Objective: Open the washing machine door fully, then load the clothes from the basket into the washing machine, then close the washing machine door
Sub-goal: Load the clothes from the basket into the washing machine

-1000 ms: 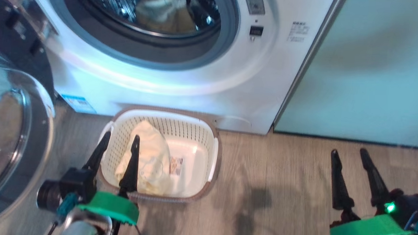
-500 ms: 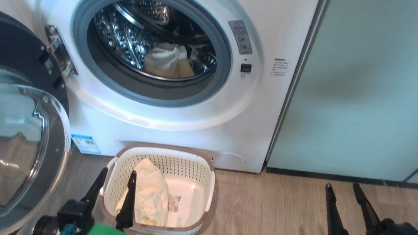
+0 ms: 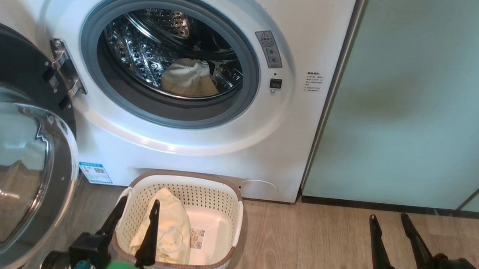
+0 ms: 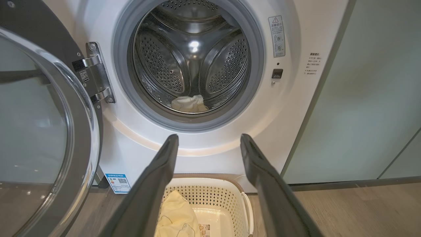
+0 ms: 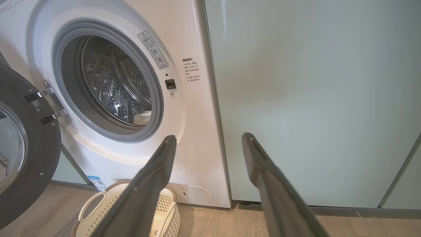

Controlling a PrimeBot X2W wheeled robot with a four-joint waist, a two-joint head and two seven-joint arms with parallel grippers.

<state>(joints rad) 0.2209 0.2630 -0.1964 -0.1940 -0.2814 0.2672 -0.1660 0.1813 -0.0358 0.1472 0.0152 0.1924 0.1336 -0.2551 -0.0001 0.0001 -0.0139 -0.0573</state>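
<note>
White washing machine (image 3: 286, 152) fills the upper left of the head view, its black glass door (image 3: 23, 162) swung wide at the left edge. One pale yellow garment (image 3: 187, 79) lies in the drum (image 3: 142, 55). A second garment (image 3: 173, 227) lies in the cream basket (image 3: 211, 197) at bottom centre, just before the machine. The left claw (image 3: 139, 200), spread and empty, hovers over the basket's left side. The right claw (image 3: 389, 216), also spread, hangs empty at lower right.
</note>
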